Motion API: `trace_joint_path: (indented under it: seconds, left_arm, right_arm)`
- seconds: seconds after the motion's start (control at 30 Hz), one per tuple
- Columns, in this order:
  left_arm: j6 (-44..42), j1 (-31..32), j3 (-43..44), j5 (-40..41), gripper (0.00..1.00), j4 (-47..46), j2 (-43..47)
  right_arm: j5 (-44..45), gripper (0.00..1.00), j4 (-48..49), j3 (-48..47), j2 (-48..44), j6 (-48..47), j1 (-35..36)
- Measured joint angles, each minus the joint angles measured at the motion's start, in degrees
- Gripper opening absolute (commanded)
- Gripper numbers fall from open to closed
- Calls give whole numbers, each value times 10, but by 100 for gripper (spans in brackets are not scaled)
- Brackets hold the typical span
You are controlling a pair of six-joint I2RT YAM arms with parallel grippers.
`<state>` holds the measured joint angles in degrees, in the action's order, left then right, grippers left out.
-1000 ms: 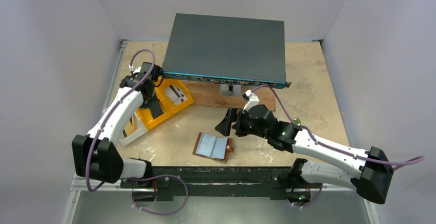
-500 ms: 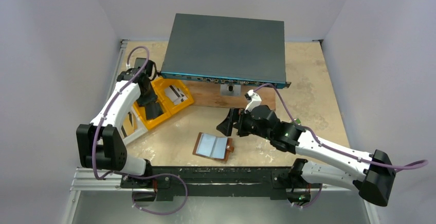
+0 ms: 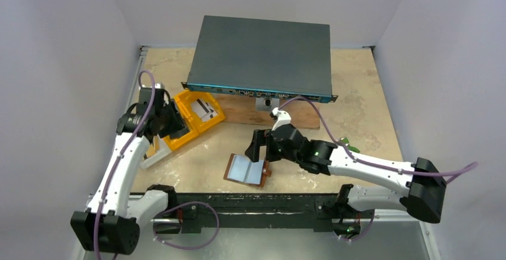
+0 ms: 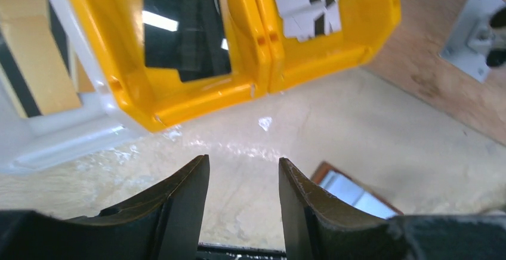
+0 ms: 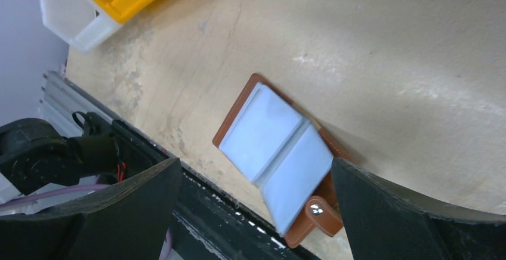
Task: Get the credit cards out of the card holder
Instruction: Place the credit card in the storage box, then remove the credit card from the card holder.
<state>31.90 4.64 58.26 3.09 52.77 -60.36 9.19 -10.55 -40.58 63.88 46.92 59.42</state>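
Note:
The brown card holder (image 3: 247,170) lies open near the table's front edge, pale blue pockets up, strap tab at its right. It also shows in the right wrist view (image 5: 277,152) and partly in the left wrist view (image 4: 352,191). White-grey credit cards (image 4: 310,3) lie in one compartment of the yellow tray (image 4: 209,96), and a black card (image 4: 185,33) lies in the other. My left gripper (image 4: 243,164) is open and empty, just in front of the tray (image 3: 190,136). My right gripper (image 5: 256,170) is open wide and empty, above the card holder.
A large dark grey flat device (image 3: 262,57) sits at the back on a wooden board (image 3: 250,112) that carries a small metal bracket (image 4: 477,33). A clear white plastic box (image 3: 154,152) lies left of the yellow tray. The table's metal front rail (image 3: 250,203) runs just below the card holder.
My left arm has turned and risen a little, still by the yellow tray. My right gripper has barely moved, still above the card holder.

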Motion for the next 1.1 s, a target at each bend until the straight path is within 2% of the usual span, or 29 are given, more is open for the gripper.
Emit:
trace_joint_path:
  seconds: [0.1, 0.33, 0.5, 0.7, 1.1]
  left_arm:
    - [5, 19, -36, -40, 46, 1, 55]
    - [44, 129, -106, -90, 45, -15, 120]
    - [65, 163, -168, -116, 45, -33, 134]
    - [73, 177, -205, -137, 45, -54, 137]
    - [94, 198, -233, -155, 44, -90, 143]
  right_arm:
    - [28, 93, -11, -41, 50, 7, 41]
    - [71, 83, -29, -106, 186, 39, 92]
    - [92, 77, -59, -151, 284, 61, 107]
    - [111, 60, -92, -208, 358, 73, 123]
    - [128, 59, -117, -225, 390, 85, 129]
